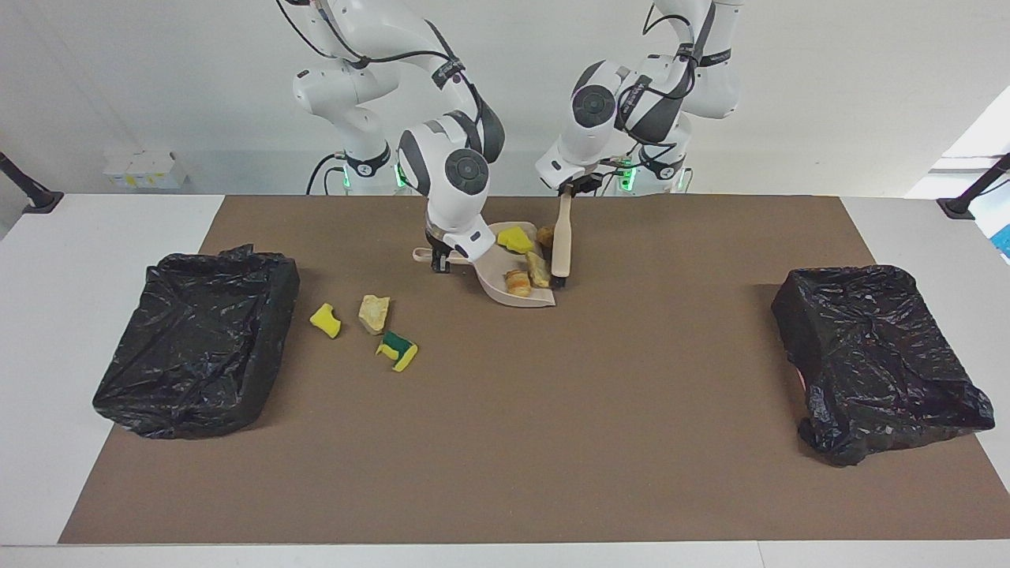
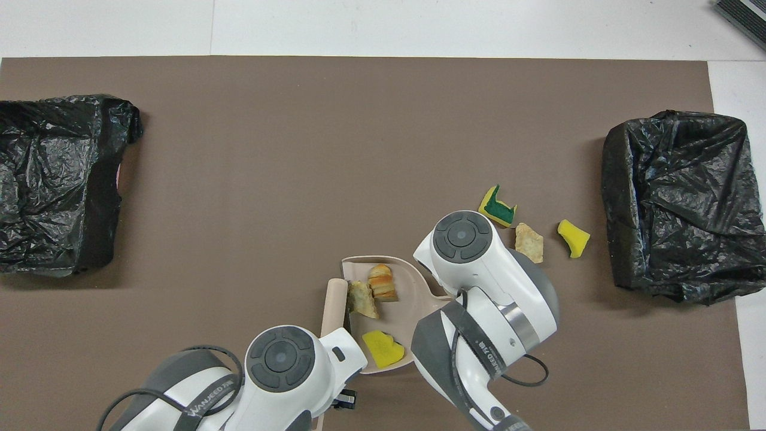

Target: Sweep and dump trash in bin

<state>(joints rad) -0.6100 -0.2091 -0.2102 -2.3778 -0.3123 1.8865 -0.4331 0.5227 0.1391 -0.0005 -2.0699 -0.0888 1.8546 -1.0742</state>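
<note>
You have two black-bagged bins, one (image 1: pixel 197 339) at the right arm's end of the table and one (image 1: pixel 876 359) at the left arm's end. Between them the beige dustpan (image 1: pixel 495 284) lies flat, its handle clamped in the right gripper (image 1: pixel 439 260). The left gripper (image 1: pixel 570 189) is closed tight on the beige brush (image 1: pixel 561 244), whose long axis runs along the pan's open lip, bristles touching the table. Count seven scraps: four at the pan, namely a yellow sponge piece (image 1: pixel 514 239), a bread-like chunk (image 1: pixel 517 282), a tan chunk (image 1: pixel 539 268) pressed between brush and pan, and a brown chunk (image 1: pixel 544 233) at the rim beside the brush. Three more lie loose toward the right arm's bin: a yellow piece (image 1: pixel 325 319), a tan chunk (image 1: pixel 374 312), a green-and-yellow sponge (image 1: pixel 397 350).
</note>
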